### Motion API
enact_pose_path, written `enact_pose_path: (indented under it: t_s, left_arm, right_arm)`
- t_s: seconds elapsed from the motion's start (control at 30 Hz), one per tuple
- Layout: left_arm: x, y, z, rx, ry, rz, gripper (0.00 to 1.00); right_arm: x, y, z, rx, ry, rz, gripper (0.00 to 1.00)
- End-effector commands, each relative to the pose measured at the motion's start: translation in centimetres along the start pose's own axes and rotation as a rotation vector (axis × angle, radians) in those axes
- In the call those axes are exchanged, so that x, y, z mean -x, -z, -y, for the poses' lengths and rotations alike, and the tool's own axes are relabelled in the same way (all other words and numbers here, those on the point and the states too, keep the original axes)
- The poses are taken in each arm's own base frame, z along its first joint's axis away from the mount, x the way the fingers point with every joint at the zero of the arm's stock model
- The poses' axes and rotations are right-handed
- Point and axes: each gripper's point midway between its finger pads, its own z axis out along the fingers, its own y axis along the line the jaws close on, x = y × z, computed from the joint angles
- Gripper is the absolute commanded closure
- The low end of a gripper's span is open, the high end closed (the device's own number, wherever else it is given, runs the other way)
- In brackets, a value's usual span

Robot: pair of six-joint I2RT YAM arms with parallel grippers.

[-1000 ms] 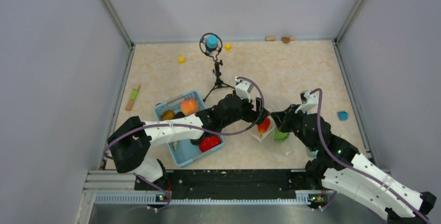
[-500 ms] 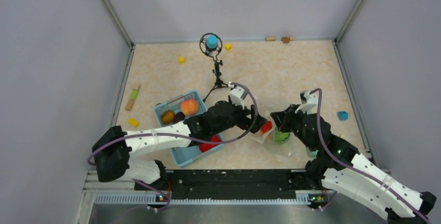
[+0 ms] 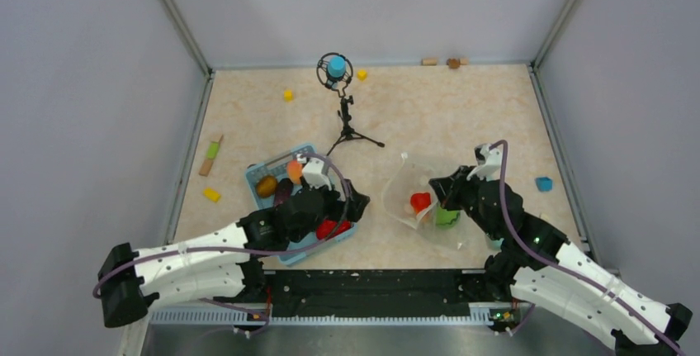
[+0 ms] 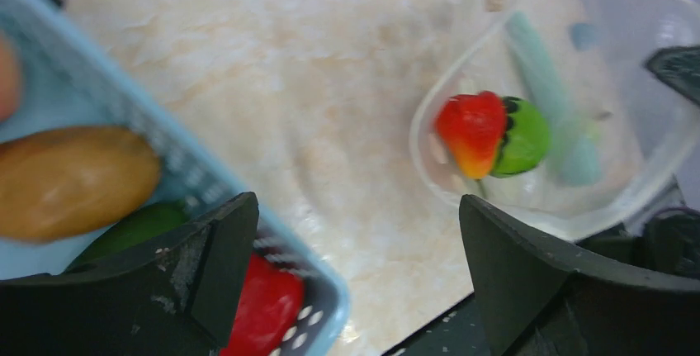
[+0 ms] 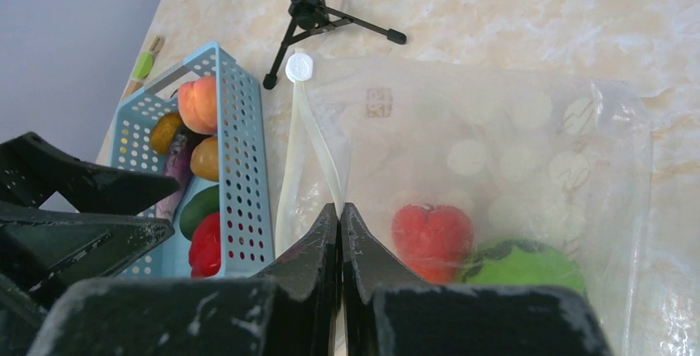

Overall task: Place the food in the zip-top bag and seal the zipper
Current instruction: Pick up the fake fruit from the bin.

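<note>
Glossy clear plastic zip-top bag (image 5: 495,133)

The left arm (image 3: 206,253) hides much of the blue basket (image 3: 252,178) — red pepper (image 3: 330,228) plainly showing.

The bench (image 3: 462,116) has a pale, marbled beige top. A blue basket (image 3: 253,178) sits left of centre, and a clear dotted bag (image 3: 400,182) lies right of it, the two apart. Behind them stands a black tripod (image 3: 347,121). Yellow cubes (image 3: 288,94) are scattered: two toward the back and one by the left edge, near a green-and-orange stick (image 3: 212,156). A blue block (image 3: 543,183) lies at the right edge, with brown bits (image 3: 453,63) along the back wall.
</note>
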Motion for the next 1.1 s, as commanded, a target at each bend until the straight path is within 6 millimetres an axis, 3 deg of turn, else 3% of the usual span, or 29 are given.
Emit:
enact_pose_path:
  t_s: [0.0,0.17,0.3,0.57,0.73,1.07]
  left_arm:
    - [-0.4,2.3,-6.5,0.244,0.100,0.087,0.03]
    - [0.7,5.4,-10.8,0.434,0.183,0.181,0.03]
    - [1.8,6.3,-12.5,0.517,0.197,0.234,0.03]
    - [5.1,3.8,-16.6,0.599,0.212,0.210,0.03]
    - [7.1,2.3,-17.5,0.610,0.168,0.193,0.03]
    - [7.2,0.2,-20.2,0.684,0.129,0.083,0.03]
  right_arm:
    - [1.8,-0.1,-0.8,0.011,-0.006,0.050,1.00]
    - [1.4,-0.4,-0.7,0.003,0.002,0.037,1.00]
    - [1.1,-0.7,-0.8,0.004,0.002,0.028,1.00]
    - [0.7,-1.0,-1.2,0.019,0.005,0.006,1.00]
    - [0.7,-1.0,-1.2,0.023,0.006,0.004,1.00]
    - [0.8,-0.9,-1.0,0.014,0.013,0.012,1.00]
